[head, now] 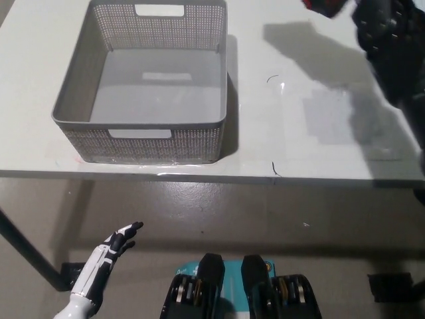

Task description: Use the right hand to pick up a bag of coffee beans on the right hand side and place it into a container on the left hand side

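Observation:
My black right hand point(382, 30) is raised at the top right of the head view, shut on the red and green coffee bean bag point(325, 6). Only a corner of the bag shows at the top edge; the remainder is cut off. The bag hangs above the white table point(319, 133), and its shadow falls on the tabletop below. The grey perforated basket point(73, 100) stands on the table's left part, with nothing inside it. My white left hand point(99, 262) rests low at the lower left, below the table edge, fingers apart and holding nothing.
A small dark mark point(273, 79) lies on the table to the right of the basket. The table's front edge point(212, 177) runs across the middle of the view, with grey floor point(219, 219) below. A dark table leg point(26, 249) slants at the far left.

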Controlling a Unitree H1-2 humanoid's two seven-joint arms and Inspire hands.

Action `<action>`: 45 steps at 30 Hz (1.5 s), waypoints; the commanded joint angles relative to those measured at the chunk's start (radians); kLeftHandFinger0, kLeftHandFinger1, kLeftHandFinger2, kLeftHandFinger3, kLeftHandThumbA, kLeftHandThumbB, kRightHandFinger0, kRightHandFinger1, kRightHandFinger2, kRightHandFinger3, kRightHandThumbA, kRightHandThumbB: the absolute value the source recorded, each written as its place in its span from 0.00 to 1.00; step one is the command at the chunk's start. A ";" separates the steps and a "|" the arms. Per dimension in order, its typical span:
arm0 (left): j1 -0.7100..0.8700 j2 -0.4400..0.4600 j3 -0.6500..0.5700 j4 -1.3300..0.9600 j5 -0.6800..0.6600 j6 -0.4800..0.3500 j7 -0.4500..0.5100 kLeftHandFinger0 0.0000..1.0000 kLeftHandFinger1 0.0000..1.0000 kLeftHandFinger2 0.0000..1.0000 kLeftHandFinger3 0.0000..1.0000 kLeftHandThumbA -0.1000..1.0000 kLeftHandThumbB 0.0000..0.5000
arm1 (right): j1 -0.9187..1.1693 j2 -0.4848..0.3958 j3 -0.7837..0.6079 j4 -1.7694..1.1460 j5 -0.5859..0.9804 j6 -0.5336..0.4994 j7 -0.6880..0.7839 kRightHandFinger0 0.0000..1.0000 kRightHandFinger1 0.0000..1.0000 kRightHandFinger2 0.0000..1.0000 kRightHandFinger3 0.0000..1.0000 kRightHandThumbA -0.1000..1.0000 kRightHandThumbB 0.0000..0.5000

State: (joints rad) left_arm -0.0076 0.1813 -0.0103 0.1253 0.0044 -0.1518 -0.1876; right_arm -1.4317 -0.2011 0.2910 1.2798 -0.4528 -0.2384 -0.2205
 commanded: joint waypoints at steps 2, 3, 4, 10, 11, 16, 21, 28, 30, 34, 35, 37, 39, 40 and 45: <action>-0.007 0.018 -0.007 -0.020 -0.015 -0.021 -0.021 1.00 1.00 1.00 1.00 1.00 0.40 | -0.184 0.087 -0.012 -0.059 0.017 -0.024 -0.051 0.00 0.35 0.82 0.84 0.00 0.28; -0.007 0.018 -0.007 -0.022 -0.017 -0.014 -0.022 1.00 1.00 1.00 1.00 1.00 0.40 | -0.189 0.103 -0.014 -0.053 0.019 -0.019 -0.052 0.00 0.32 0.80 0.77 0.00 0.28; -0.008 0.018 -0.007 -0.023 -0.018 -0.010 -0.024 1.00 1.00 1.00 1.00 1.00 0.38 | -0.196 0.125 -0.016 -0.044 0.020 -0.017 -0.066 0.00 0.30 0.76 0.69 0.00 0.28; -0.012 0.020 -0.013 -0.021 -0.003 -0.020 -0.026 1.00 1.00 1.00 1.00 1.00 0.32 | -0.214 0.214 -0.025 -0.004 0.037 -0.022 -0.073 0.00 0.30 0.79 0.79 0.00 0.32; -0.015 0.020 -0.014 -0.021 0.000 -0.019 -0.026 1.00 1.00 1.00 1.00 1.00 0.33 | -0.214 0.225 -0.029 -0.002 0.042 -0.021 -0.063 0.00 0.36 0.82 0.86 0.00 0.33; -0.023 0.022 -0.028 -0.029 0.031 -0.010 -0.021 1.00 1.00 1.00 1.00 1.00 0.32 | -0.189 0.282 -0.006 0.025 0.019 -0.049 -0.087 0.00 0.38 0.79 0.80 0.00 0.50; -0.022 0.025 -0.028 -0.042 0.037 0.001 -0.018 1.00 1.00 1.00 1.00 1.00 0.34 | -0.159 0.306 0.005 0.045 0.010 -0.061 -0.086 0.00 0.26 0.69 0.83 0.00 0.46; -0.035 0.034 -0.027 -0.036 0.032 -0.006 -0.026 1.00 1.00 1.00 1.00 1.00 0.38 | -0.144 0.283 0.040 0.060 -0.006 -0.016 -0.033 0.16 0.47 0.75 0.91 0.05 0.40; -0.037 0.033 -0.025 -0.035 0.019 0.000 -0.029 1.00 1.00 1.00 1.00 1.00 0.40 | -0.146 0.269 0.044 0.053 -0.001 0.022 0.028 0.68 0.90 1.00 1.00 0.45 0.66; -0.033 0.031 -0.027 -0.042 0.013 0.013 -0.030 1.00 1.00 1.00 1.00 1.00 0.43 | -0.133 0.236 0.042 0.035 0.017 0.025 0.136 1.00 1.00 1.00 1.00 0.75 0.89; -0.035 0.034 -0.027 -0.044 0.014 0.015 -0.032 1.00 1.00 1.00 1.00 1.00 0.45 | -0.130 0.229 0.043 0.037 0.015 0.017 0.140 1.00 1.00 1.00 1.00 0.78 0.88; -0.040 0.037 -0.028 -0.040 0.017 0.015 -0.033 1.00 1.00 1.00 1.00 1.00 0.45 | -0.129 0.220 0.046 0.039 0.013 0.020 0.152 1.00 1.00 1.00 1.00 0.80 0.85; -0.040 0.038 -0.030 -0.042 0.019 0.024 -0.034 1.00 1.00 1.00 1.00 1.00 0.45 | -0.123 0.212 0.043 0.040 0.016 0.034 0.163 1.00 1.00 1.00 1.00 0.79 0.81; -0.040 0.039 -0.032 -0.043 0.023 0.024 -0.034 1.00 1.00 1.00 1.00 1.00 0.44 | -0.118 0.209 0.042 0.038 0.017 0.035 0.165 1.00 1.00 1.00 1.00 0.79 0.76; -0.035 0.043 -0.038 -0.039 0.020 0.014 -0.036 1.00 1.00 1.00 1.00 1.00 0.44 | -0.095 0.197 0.044 0.030 0.013 0.056 0.168 1.00 1.00 1.00 1.00 0.80 0.72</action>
State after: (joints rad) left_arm -0.0327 0.2060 -0.0427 0.1105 0.0304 -0.1287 -0.2071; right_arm -1.4881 0.0155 0.3303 1.3451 -0.4485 -0.2004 -0.0837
